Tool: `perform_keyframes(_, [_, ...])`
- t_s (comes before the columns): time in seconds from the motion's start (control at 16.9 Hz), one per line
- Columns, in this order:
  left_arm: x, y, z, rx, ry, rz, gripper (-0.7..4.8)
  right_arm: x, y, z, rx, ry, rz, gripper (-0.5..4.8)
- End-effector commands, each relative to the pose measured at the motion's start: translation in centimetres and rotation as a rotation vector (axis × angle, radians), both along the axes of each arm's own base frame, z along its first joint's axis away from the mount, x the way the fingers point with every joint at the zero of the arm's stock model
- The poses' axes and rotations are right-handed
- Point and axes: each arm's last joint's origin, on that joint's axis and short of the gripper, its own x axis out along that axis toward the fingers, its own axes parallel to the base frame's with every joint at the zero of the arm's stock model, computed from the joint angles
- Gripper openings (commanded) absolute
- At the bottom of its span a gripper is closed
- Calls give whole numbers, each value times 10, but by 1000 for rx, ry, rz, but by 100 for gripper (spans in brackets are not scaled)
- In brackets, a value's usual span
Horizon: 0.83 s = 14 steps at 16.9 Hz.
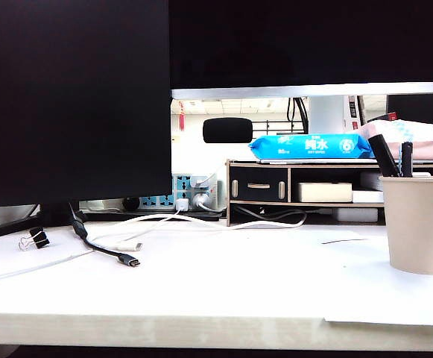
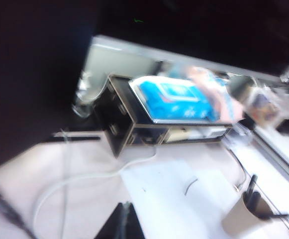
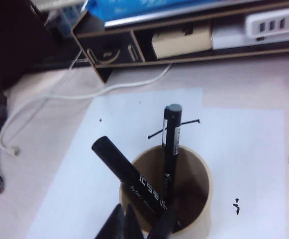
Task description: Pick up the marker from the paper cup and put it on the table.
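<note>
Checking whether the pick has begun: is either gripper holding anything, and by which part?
Nothing is held. The right gripper is shut and empty short of the paper cup; the marker stands inside. The left gripper grips nothing visible.

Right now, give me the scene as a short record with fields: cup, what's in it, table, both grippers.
paper cup: upright on white paper at the right of the table
contents: the marker with white print leans inside; a slimmer pen stands beside it
left gripper: dark tip at the edge of the left wrist view, well away from the cup, image blurred
right gripper: shut, short of the cup and higher than its rim, holding nothing
task state: marker not yet picked up
background: desk organiser with a blue wipes pack on top
</note>
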Motion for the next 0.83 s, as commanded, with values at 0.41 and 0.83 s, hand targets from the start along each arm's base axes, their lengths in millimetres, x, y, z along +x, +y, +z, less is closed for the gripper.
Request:
perform_keyframes(0.41, [97, -118, -19, 99, 138, -531, -5, 10, 5, 11, -87, -30, 4, -2])
perform_keyframes(0.83, [85, -205, -62, 218, 170, -674, -5, 11, 5, 7, -101, 6, 2, -1])
